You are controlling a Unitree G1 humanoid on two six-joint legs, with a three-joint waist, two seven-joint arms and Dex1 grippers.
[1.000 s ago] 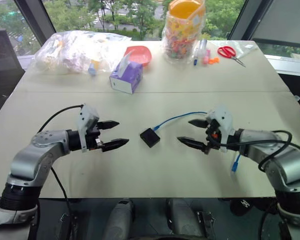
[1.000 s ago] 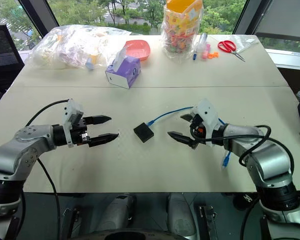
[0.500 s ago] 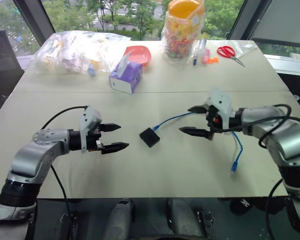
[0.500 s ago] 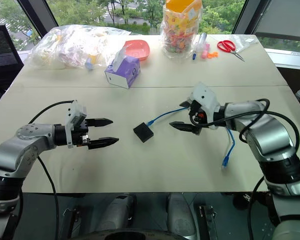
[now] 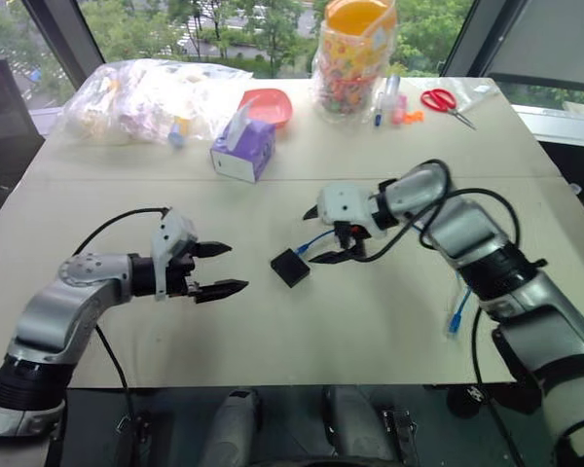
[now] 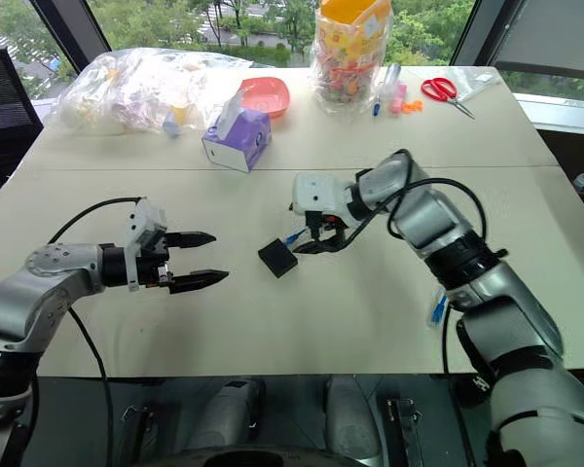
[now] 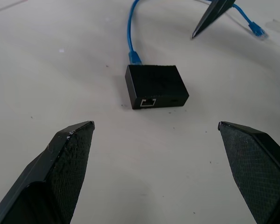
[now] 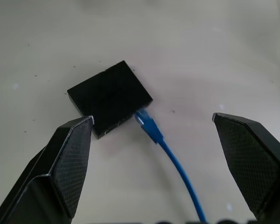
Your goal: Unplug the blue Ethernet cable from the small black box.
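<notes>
The small black box (image 5: pixel 290 267) lies flat near the middle of the counter (image 5: pixel 370 321), with the blue Ethernet cable (image 8: pixel 170 154) plugged into its side and trailing off toward the counter's right edge. The right pincer (image 5: pixel 321 236) hangs just beside the box, over the plug, its fingers (image 8: pixel 65 161) spread wide and holding nothing. The left pincer (image 5: pixel 221 269) hovers above the counter to the box's left, apart from it, also wide and empty. A purple tissue box (image 5: pixel 243 151) stands toward the far edge.
</notes>
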